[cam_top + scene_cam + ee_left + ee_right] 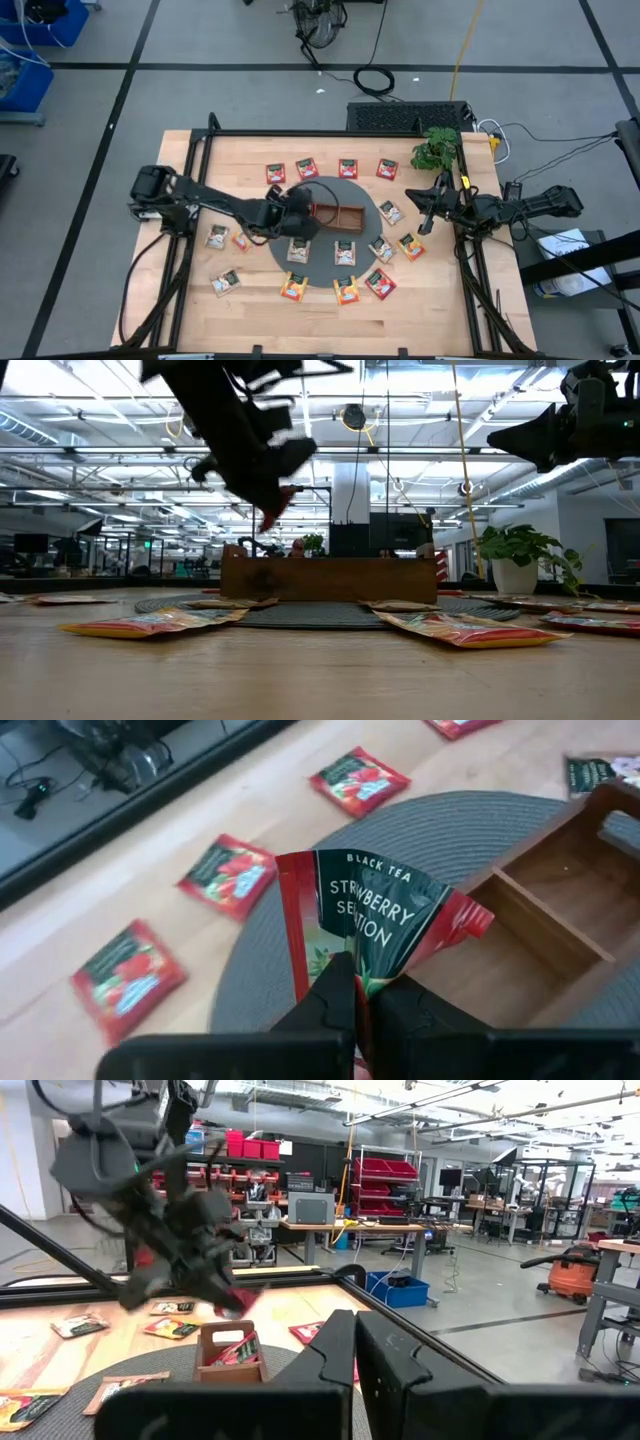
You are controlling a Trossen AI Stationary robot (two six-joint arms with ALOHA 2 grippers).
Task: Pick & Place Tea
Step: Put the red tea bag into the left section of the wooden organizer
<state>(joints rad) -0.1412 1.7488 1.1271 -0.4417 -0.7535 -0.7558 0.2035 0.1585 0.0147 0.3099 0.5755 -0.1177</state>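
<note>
One packet: we saw a red tea packet [385, 920] with dark green print, "Strawberry" lettering.
Jaws: left gripper [358, 995] pinched it; right gripper [355, 1345] pressed together.

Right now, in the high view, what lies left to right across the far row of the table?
Four red tea packets in turn → → →, then the potted plant.

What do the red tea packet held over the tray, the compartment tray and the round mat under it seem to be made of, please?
Red tea packet: probably glossy foil or coated paper; it creases and shines in the left tool. Tray: wood, matte brown with visible grain. Round mat: seemingly woven fibre or plastic, with grey concentric ribbing.
</note>
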